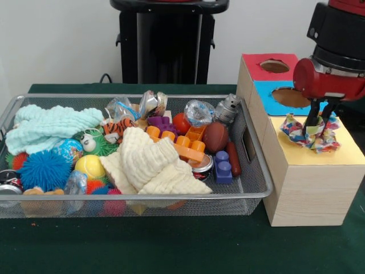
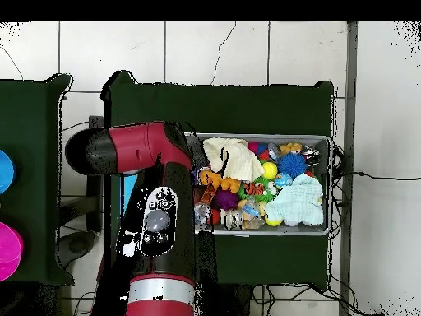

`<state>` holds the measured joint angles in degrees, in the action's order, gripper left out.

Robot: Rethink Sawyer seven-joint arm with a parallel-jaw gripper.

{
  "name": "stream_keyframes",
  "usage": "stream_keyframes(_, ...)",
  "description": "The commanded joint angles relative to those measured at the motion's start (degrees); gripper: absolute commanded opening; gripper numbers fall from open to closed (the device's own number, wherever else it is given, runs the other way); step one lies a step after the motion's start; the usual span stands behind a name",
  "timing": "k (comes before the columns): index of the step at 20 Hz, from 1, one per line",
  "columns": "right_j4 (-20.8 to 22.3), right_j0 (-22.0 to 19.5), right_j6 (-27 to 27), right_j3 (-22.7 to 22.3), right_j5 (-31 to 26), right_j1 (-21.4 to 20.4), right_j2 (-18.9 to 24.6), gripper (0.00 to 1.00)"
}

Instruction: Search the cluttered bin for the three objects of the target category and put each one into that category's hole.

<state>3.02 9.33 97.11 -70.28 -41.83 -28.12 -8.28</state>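
In the front view my gripper [image 1: 319, 127] points down over the yellow top [image 1: 348, 149] of the wooden box, shut on a bunched multicoloured cloth [image 1: 311, 136] that rests there. Any hole in the yellow top is hidden by the cloth. The red section has an oval hole [image 1: 274, 65], and the blue section's hole [image 1: 290, 97] is partly behind my arm. In the wire bin [image 1: 258, 181] lie a cream cloth [image 1: 151, 162] and a mint cloth [image 1: 51, 125]. Seen from overhead, my red arm [image 2: 152, 206] covers the box and the gripper.
The bin [image 2: 329, 185] also holds a blue spiky ball [image 1: 44, 170], a yellow ball [image 1: 89, 166], orange bricks [image 1: 182, 144], a brown football [image 1: 215, 137], purple bricks [image 1: 222, 167] and several other toys. The box stands right against the bin's right wall.
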Motion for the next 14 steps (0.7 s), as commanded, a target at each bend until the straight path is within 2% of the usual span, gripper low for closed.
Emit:
stream_keyframes(1,0.94,-1.07,8.64,-4.36,-2.94,3.59,0.61,0.00)
stream_keyframes(5,-0.29,-1.32,9.51,-1.35,-6.65,6.04,0.69,0.00)
stream_keyframes(11,-1.98,-1.70,9.86,5.87,-15.39,10.06,1.24,0.00)
stream_keyframes(14,-3.79,-2.60,9.22,6.45,-16.85,10.99,3.51,0.00)
